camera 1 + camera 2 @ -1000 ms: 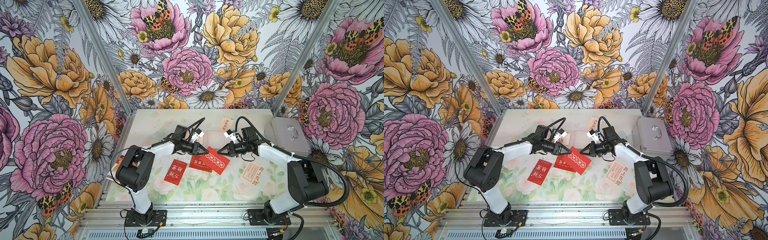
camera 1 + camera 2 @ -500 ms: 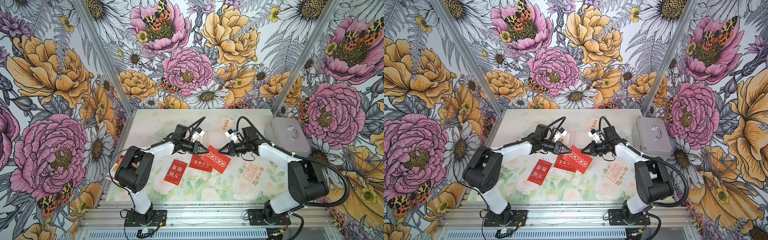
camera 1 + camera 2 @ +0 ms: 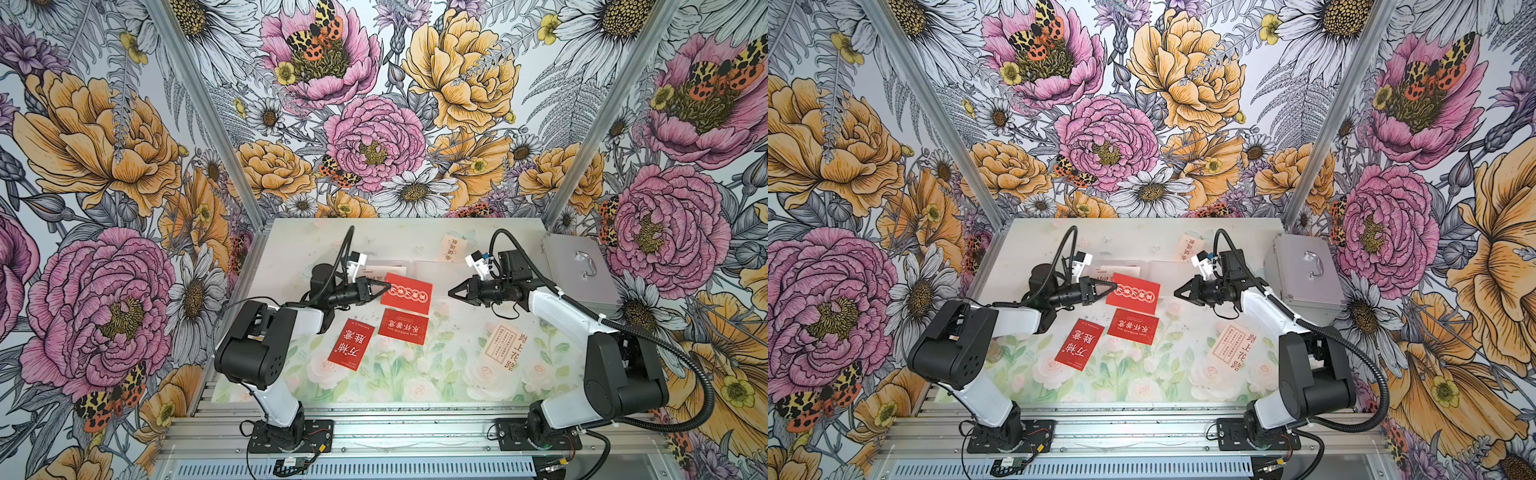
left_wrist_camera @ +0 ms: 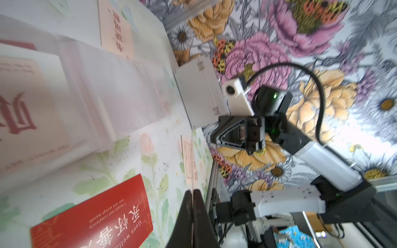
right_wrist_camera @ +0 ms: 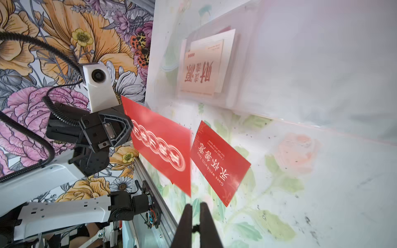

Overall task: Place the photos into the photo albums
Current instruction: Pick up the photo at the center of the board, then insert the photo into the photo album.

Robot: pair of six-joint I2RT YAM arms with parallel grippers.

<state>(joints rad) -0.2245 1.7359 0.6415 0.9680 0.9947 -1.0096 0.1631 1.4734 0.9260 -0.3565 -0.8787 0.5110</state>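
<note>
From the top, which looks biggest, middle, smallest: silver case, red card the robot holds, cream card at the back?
1. Silver case, largest.
2. Held red card; it is lifted, so nearer the camera.
3. Back cream card, smallest.

The left gripper [image 4: 192, 206] pinches an edge-on photo [image 4: 192, 184] at mid-frame. Beyond it, a red photo [image 4: 92, 223] and a cream photo [image 4: 189, 158] lie on the table [image 4: 120, 167] near the photo album [image 4: 120, 96]. The right gripper [image 4: 213, 139] faces the lens.

Smooth red paper photos [image 3: 401, 326], clear plastic photo album sleeves [image 5: 311, 70], silver metal case [image 3: 573, 282], matt black fingers [image 5: 187, 227].
</note>
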